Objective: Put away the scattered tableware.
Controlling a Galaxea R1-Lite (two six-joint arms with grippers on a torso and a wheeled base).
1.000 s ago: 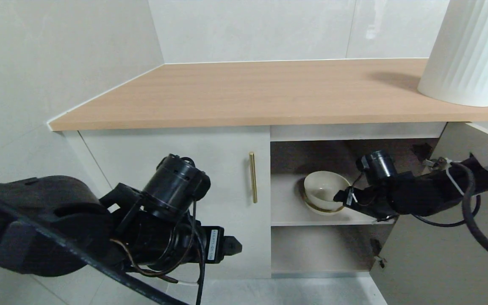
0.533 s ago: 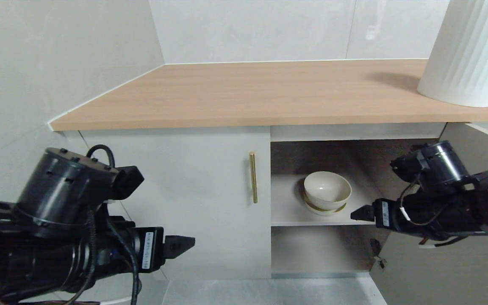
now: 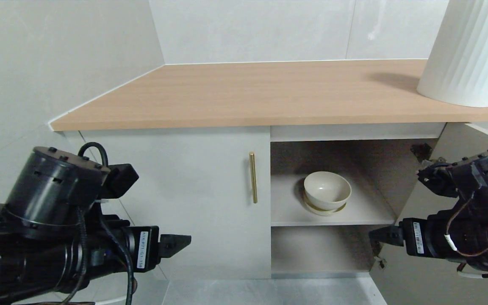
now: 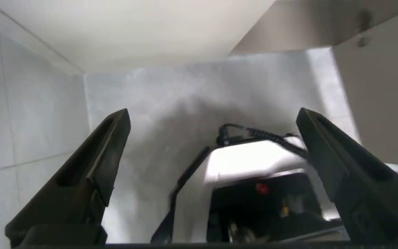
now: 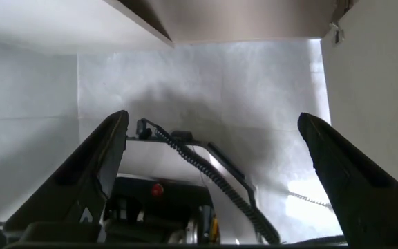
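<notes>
The cream bowl [image 3: 327, 190] is sitting upright on a small plate [image 3: 321, 210], on the upper shelf [image 3: 286, 207] of the cabinet's open right compartment. The lower shelf [image 3: 311, 250] is lying beneath it, and the open door [image 3: 413, 284] is swinging out on the right. The left door [image 3: 184, 182] is standing closed, with a gold bar handle [image 3: 252, 178] at its inner edge. A wooden counter [image 3: 248, 93] is topping the cabinet and carrying a white ribbed cylinder [image 3: 468, 51] at its right end. Pale tiled walls are meeting in the corner behind, and grey floor [image 3: 269, 292] is showing below.

The right gripper [image 3: 381, 236] is hanging outside the compartment, near the door and well apart from the bowl, its jaws spread wide in the right wrist view [image 5: 213, 180]. A second ago it was at the bowl's rim; it has since pulled back, up and to the right. The left gripper [image 3: 176, 245] is holding low before the closed door, jaws likewise wide apart [image 4: 216, 180], having drawn back leftward. The bowl has not shifted.
</notes>
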